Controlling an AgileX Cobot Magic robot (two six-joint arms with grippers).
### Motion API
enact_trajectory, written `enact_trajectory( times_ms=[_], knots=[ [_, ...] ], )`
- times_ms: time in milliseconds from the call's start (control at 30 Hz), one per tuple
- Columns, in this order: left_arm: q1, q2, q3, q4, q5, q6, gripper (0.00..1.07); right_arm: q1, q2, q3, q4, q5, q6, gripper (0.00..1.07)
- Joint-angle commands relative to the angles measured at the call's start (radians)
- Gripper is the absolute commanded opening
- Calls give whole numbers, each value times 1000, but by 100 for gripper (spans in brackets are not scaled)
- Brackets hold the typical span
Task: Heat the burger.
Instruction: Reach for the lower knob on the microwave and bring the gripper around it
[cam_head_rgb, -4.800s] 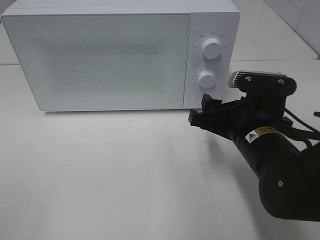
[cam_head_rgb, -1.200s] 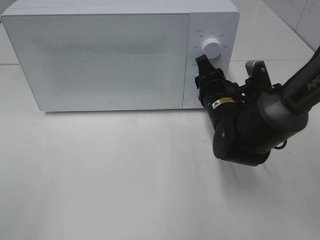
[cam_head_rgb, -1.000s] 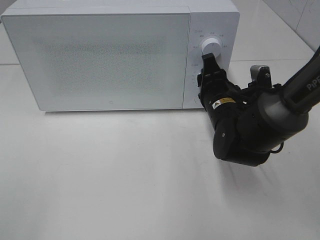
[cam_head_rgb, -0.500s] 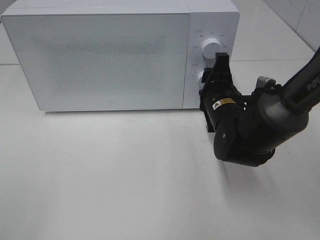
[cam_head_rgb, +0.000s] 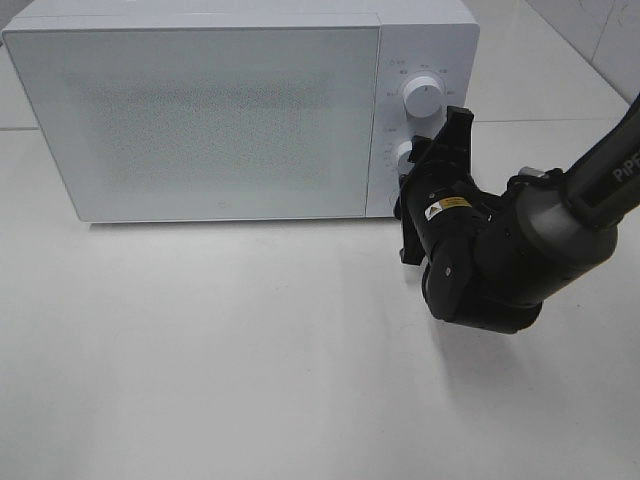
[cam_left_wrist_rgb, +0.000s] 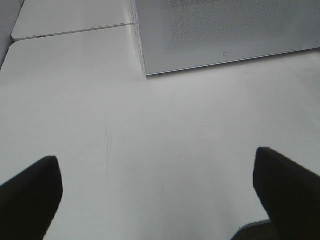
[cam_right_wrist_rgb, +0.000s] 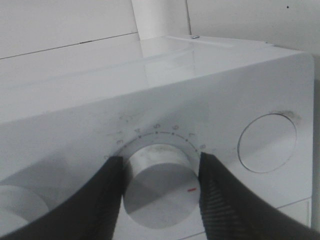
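The burger is hidden; the white microwave (cam_head_rgb: 200, 110) has its door shut. My right gripper (cam_head_rgb: 432, 160) is at the control panel, shut on the lower knob (cam_right_wrist_rgb: 157, 185), with one black finger (cam_right_wrist_rgb: 102, 200) on each side of it. The knob's red mark points away from the dial ticks. The upper knob (cam_head_rgb: 422, 98) is free. In the left wrist view my left gripper (cam_left_wrist_rgb: 157, 195) hangs open over bare table with nothing between its fingertips (cam_left_wrist_rgb: 30, 192), in front of the microwave's lower front edge (cam_left_wrist_rgb: 225, 55). It does not show in the exterior high view.
A round push button (cam_right_wrist_rgb: 267, 142) sits beside the gripped knob on the panel. The right arm's black body (cam_head_rgb: 500, 260) stands over the white table (cam_head_rgb: 220, 350) in front of the microwave's right end.
The right gripper has turned clockwise on the lower knob over the last second; its upper finger swung from near the upper knob to the right. The left gripper has not moved.
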Motion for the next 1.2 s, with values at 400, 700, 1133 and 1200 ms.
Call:
enact_trajectory(
  times_ms=[400, 700, 1133, 1200],
  knots=[
    [0, -19, 3, 0, -3, -4, 96, -2, -7, -30, -63, -162, -3, 11],
    [0, -19, 3, 0, -3, -4, 96, -2, -8, -30, 21, -188, -8, 32],
    [0, -19, 3, 0, -3, -4, 96, -1, -60, 50, 23, -182, -125, 72],
    [0, -19, 3, 0, -3, -4, 96, -1, -66, 62, 7, -175, -132, 74]
  ],
)
